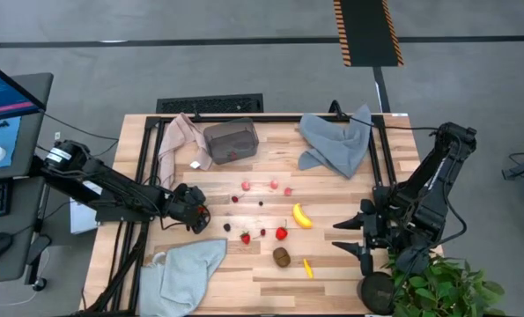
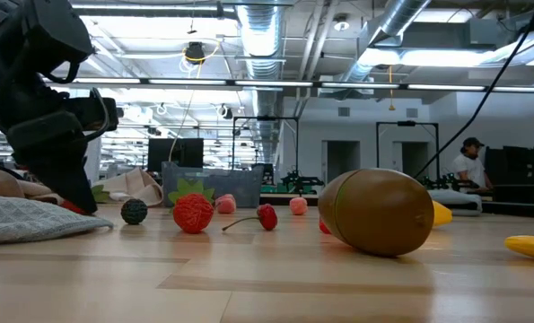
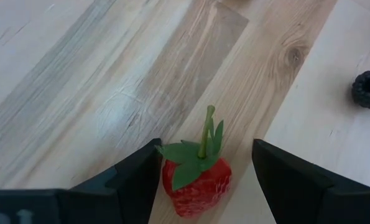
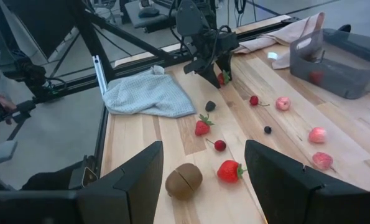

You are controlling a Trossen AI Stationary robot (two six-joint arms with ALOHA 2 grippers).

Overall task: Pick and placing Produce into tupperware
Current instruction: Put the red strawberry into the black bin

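Red strawberry [image 3: 196, 183] sits on the desk [image 3: 110, 93] between the left gripper's [image 3: 203, 180] wide-spread fingers [image 3: 135, 180] — poised to close on it. Tupperware [image 1: 231, 141] waits at the far edge; right gripper [image 1: 360, 238] idles, fingers part-open — empty.

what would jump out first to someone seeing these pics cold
The scatter of small toy fruit across the middle of the wooden table, with the yellow banana and red strawberries the brightest. Next, the left gripper, open and straddling a red strawberry near the table's left side. The grey tupperware sits at the far edge, something red already inside.
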